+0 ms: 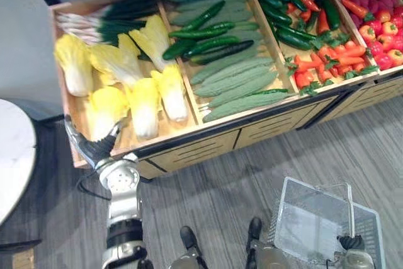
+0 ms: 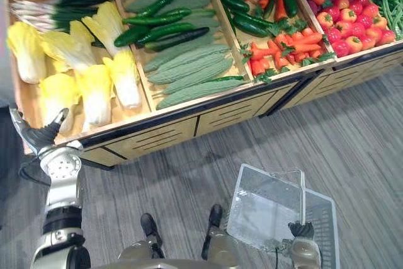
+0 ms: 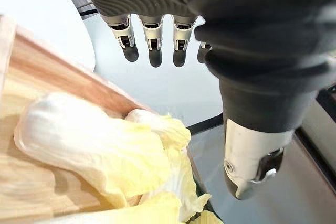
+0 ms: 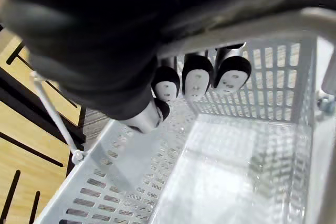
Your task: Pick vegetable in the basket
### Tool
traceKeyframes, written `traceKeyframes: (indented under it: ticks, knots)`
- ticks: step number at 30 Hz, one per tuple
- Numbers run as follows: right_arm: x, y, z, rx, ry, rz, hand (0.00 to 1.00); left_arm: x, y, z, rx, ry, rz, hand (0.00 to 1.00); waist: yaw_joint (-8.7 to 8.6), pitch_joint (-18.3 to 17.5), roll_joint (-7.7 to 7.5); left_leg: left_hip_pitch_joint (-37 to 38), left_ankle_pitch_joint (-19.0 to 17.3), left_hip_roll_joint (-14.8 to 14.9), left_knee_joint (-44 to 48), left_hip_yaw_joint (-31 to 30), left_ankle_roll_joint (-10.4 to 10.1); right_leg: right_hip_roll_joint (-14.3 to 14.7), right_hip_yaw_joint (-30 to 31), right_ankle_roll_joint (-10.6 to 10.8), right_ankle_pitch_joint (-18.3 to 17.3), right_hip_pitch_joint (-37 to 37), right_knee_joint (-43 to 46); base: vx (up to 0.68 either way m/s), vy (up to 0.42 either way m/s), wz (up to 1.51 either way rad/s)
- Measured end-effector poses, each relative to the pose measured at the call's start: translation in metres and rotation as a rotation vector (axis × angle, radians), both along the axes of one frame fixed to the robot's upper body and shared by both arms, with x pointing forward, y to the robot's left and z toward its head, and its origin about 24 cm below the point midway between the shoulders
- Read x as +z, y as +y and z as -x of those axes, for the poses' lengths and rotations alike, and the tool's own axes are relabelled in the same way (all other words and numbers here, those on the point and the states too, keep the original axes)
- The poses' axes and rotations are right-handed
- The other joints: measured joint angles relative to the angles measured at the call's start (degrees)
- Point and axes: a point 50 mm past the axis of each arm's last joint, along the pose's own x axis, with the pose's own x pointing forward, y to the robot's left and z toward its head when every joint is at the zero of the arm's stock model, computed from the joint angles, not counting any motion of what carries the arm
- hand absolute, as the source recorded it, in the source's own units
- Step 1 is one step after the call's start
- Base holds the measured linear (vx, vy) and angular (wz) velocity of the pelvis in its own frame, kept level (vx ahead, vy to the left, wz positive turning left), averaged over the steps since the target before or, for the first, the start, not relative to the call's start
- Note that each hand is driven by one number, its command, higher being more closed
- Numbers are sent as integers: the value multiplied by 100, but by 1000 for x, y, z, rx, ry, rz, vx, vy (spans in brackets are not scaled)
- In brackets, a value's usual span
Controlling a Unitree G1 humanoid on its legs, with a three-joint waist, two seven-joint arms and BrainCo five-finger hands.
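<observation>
Reaching step. Hovering with the left hand, fingers straight and apart, nothing gripped, over the yellow cabbages at the stand's left end. Next: lower, close round the nearest head, lift. Carrying the empty basket in the right hand, curled round its handle.

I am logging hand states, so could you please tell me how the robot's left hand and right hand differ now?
The left hand has straight fingers and holds nothing; the right hand is curled round the grey metal handle of the white mesh basket. The left hand is raised at the wooden stand's front corner by the pale yellow cabbages; the right hand hangs low over the floor. Both wear dark ribbed covers.
</observation>
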Motion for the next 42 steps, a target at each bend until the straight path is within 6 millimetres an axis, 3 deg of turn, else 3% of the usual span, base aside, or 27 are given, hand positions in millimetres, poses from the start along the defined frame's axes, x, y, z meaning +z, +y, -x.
traceKeyframes:
  ticks: [4, 14, 25, 42]
  knots:
    - [3, 5, -15, 58, -17, 10, 100, 4, 12, -8, 49, 17, 13, 0, -107, 53, -87, -68, 1, 16, 1, 110, -1, 32, 115, -17, 39, -123, -32, 55, -26, -17]
    - [14, 20, -48, 214, -75, 69, 100, 30, 15, -25, 122, -25, 32, 0, -70, 253, -215, -219, 0, 14, 2, 147, 0, 59, 321, -94, 270, -282, -180, 14, -10, -5]
    - [15, 20, -50, 211, -79, 74, 100, 19, 28, -24, 213, 29, 107, 0, -10, 386, -229, -266, 11, -12, 1, 181, 9, 51, 420, -87, 276, -337, -230, 4, -7, -2]
    - [17, 21, -55, 215, -95, 81, 100, 25, 56, -28, 224, 117, 60, 0, 55, 622, -299, -295, 17, -28, 2, 161, 18, 36, 428, -73, 288, -354, -230, 0, 0, 0]
